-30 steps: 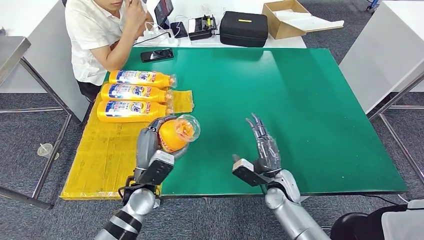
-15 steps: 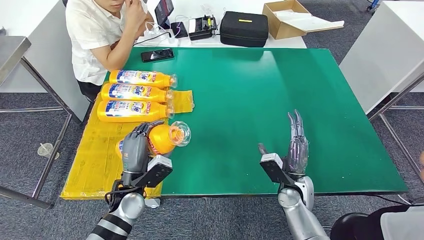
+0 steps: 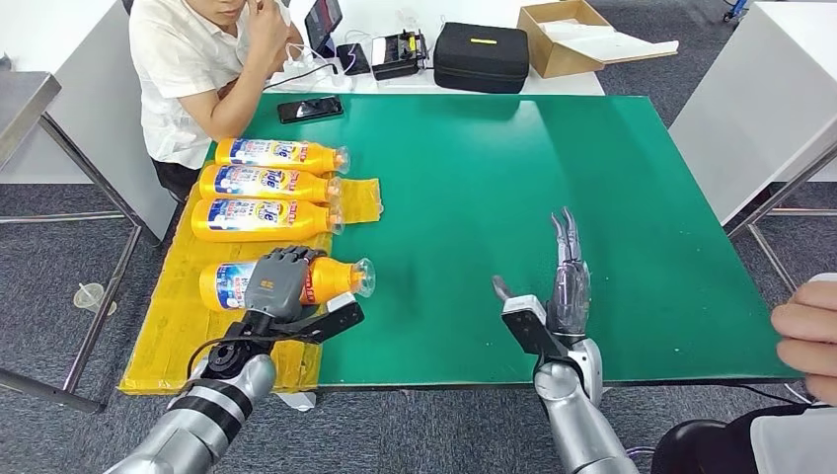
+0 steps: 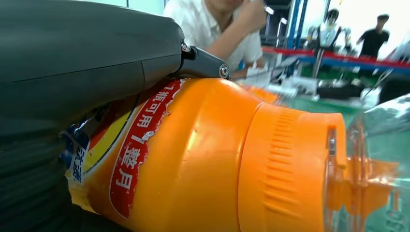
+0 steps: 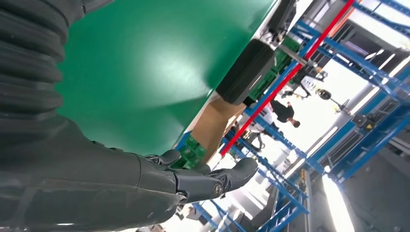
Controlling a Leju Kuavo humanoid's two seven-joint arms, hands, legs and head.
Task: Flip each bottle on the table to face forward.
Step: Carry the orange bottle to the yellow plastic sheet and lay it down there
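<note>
Bottle lies on its side on the yellow mat at the table's near-left corner, cap pointing right toward the green table, label with blue patch up. Left hand wraps over its middle, fingers curled down around the body; the left wrist view shows the orange body tight against the palm and the ribbed cap sticking out clear of the hand. It sits as fourth in a column, just in front of three more bottles lying the same way, labels up, caps right. A person in a white shirt sits behind them.

Step in hand, by my read: set down and let go. To do well: keep label up, body parallel to the row, open fingers straight up so the round bottle doesn't roll.

Right hand held upright over the green near the front edge, fingers straight and close together, holding nothing. Another person's hand at the far right edge.

Versus half a second ago: bottle was tilted up with cap raised toward camera, now flat on the mat; left arm has lowered and turned. Right hand shifted a little left, same pose. The hand at right is new.
</note>
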